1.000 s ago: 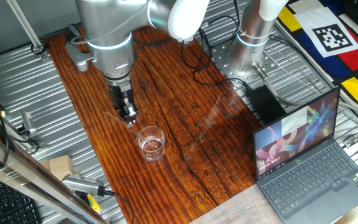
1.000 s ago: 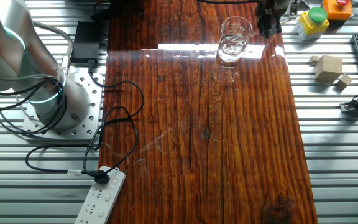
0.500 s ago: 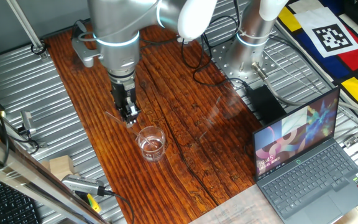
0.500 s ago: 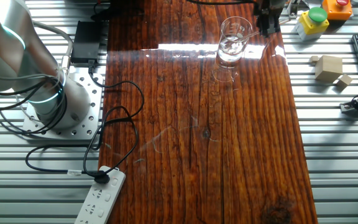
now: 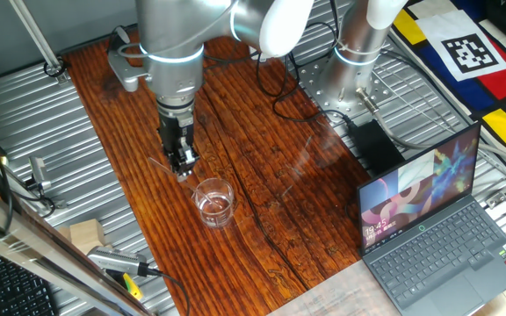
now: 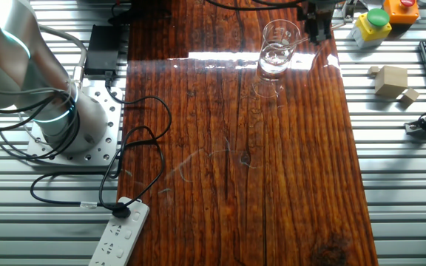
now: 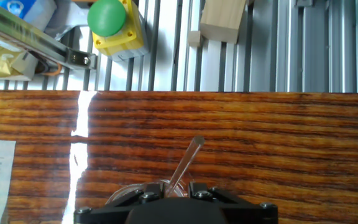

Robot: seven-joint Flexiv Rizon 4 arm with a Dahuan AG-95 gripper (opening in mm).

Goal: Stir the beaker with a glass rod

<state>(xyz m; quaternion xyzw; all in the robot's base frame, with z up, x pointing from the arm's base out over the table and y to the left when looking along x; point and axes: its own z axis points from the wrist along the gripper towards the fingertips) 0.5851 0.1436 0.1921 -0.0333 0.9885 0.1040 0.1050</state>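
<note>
The beaker (image 5: 214,202) stands upright on the wooden tabletop, with a little liquid in it; it also shows in the other fixed view (image 6: 278,49). My gripper (image 5: 182,165) hangs just behind and left of the beaker, well above the wood, and shows at the top edge of the other fixed view (image 6: 318,28). It is shut on the glass rod (image 7: 185,163), which sticks out slanted between the fingers. The rod is a faint line in the fixed view (image 5: 160,164). A curved piece of the beaker's rim (image 7: 126,191) shows beside the fingers in the hand view.
A laptop (image 5: 437,233) sits at the table's right. Black cables (image 5: 275,96) cross the wood near the arm's base (image 5: 345,75). A green button box (image 7: 114,25) and wooden blocks (image 7: 221,20) lie on the metal slats beyond the table's edge. A power strip (image 6: 120,235) lies near the other side.
The arm's upper body has swung a little to the right over the table. The gripper's tip, the rod and the beaker stay in almost the same place.
</note>
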